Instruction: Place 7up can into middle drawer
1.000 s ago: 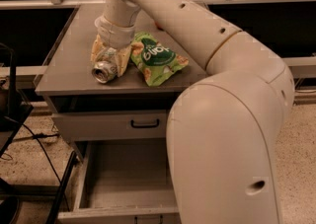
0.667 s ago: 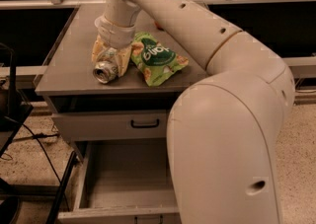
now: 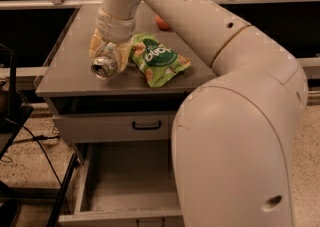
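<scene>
The 7up can (image 3: 104, 67) is held tilted just above the grey cabinet top (image 3: 65, 71), with its silver top toward the camera. My gripper (image 3: 109, 56) reaches down from above, its tan fingers (image 3: 96, 45) on either side of the can and closed on it. The can is low over the front left part of the top. The middle drawer (image 3: 132, 183) stands pulled open below, with a bare grey floor and a low front panel (image 3: 120, 218). My arm hides its right part.
A green crisp bag (image 3: 159, 59) lies just right of the gripper, touching it. An orange object (image 3: 162, 22) sits behind the bag. A shut drawer front with a black handle (image 3: 146, 126) is above the open drawer. A dark stand and cables (image 3: 15, 121) are at the left.
</scene>
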Controlling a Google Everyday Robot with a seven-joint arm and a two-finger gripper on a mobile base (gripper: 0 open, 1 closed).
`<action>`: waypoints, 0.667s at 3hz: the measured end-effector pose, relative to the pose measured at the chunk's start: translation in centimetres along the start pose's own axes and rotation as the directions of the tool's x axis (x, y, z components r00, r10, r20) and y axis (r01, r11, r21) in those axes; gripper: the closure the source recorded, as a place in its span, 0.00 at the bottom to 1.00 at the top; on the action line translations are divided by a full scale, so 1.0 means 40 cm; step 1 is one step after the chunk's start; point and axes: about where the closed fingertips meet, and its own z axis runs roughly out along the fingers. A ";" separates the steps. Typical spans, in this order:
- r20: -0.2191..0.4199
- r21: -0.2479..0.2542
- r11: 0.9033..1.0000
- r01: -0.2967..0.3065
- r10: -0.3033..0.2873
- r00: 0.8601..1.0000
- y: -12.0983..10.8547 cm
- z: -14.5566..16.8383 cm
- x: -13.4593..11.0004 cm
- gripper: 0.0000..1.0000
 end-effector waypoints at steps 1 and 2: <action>-0.056 0.010 1.000 -0.002 0.003 0.998 0.000 -0.093 -0.049 1.00; -0.155 0.027 0.998 -0.060 0.064 0.986 0.043 -0.243 -0.150 1.00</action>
